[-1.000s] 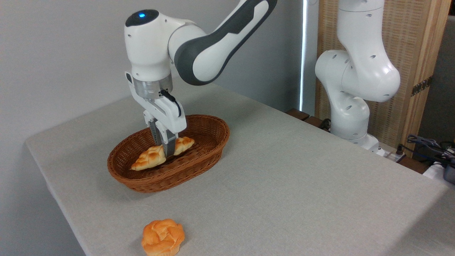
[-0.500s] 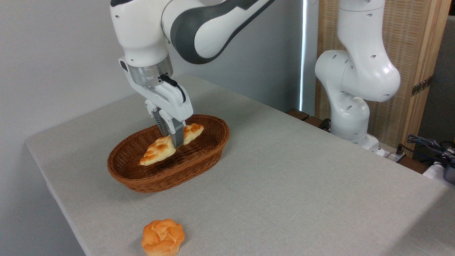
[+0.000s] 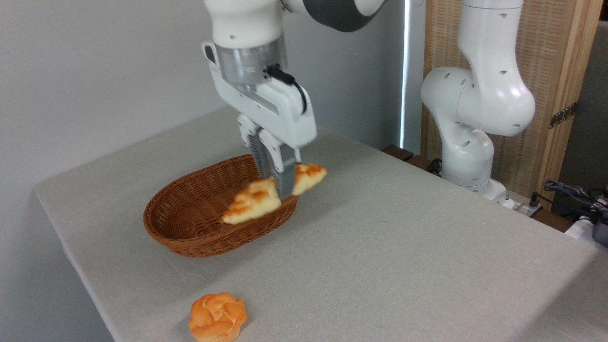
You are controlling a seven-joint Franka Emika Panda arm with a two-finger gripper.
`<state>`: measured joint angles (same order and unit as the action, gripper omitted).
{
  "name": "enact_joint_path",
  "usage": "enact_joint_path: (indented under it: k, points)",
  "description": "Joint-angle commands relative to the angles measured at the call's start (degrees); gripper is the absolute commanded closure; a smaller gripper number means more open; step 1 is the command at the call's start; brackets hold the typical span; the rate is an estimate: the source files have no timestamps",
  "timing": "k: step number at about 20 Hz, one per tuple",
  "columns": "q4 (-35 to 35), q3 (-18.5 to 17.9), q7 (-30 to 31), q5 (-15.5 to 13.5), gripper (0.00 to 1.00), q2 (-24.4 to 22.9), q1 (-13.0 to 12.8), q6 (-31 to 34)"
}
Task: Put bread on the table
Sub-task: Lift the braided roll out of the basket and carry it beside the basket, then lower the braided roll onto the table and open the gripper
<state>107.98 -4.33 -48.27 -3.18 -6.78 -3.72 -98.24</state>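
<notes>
The bread [image 3: 254, 202], a golden braided loaf with pointed ends, hangs in the air over the right rim of the wicker basket [image 3: 190, 223]. My gripper [image 3: 284, 190] is shut on its middle, fingers pointing down, so one end sticks out left and the other right. The loaf is slightly blurred and tilts down to the left. Below and to the right lies the grey-beige table [image 3: 380, 247].
A small round orange bun [image 3: 218, 317] sits near the table's front edge. The arm's white base [image 3: 470, 137] stands at the back right, with cables [image 3: 570, 192] beside it. The table's left edge drops off near the basket.
The gripper has lifted the bread out of the basket and carried it up and to the right, from the basket's middle to over its right rim.
</notes>
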Motion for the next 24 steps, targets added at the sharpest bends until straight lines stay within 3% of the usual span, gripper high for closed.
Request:
enact_joint_path:
  k: [1,3,7,10,14,24]
  points:
    - [6.4,0.0,-0.3,2.9,0.72,-0.1,-0.8,-6.2]
    - [8.2,0.0,-0.2,2.9,0.69,0.1,-0.8,-8.4]
    - [8.7,-0.1,-0.5,3.1,0.51,0.7,-0.8,-9.7]
    - [9.3,-0.1,-0.4,4.8,0.38,0.8,-0.8,-9.7]
    - [9.6,-0.1,-0.4,7.6,0.3,1.3,-0.8,-9.7]
    - [9.5,-0.2,0.1,9.8,0.0,1.4,-0.7,-9.6]
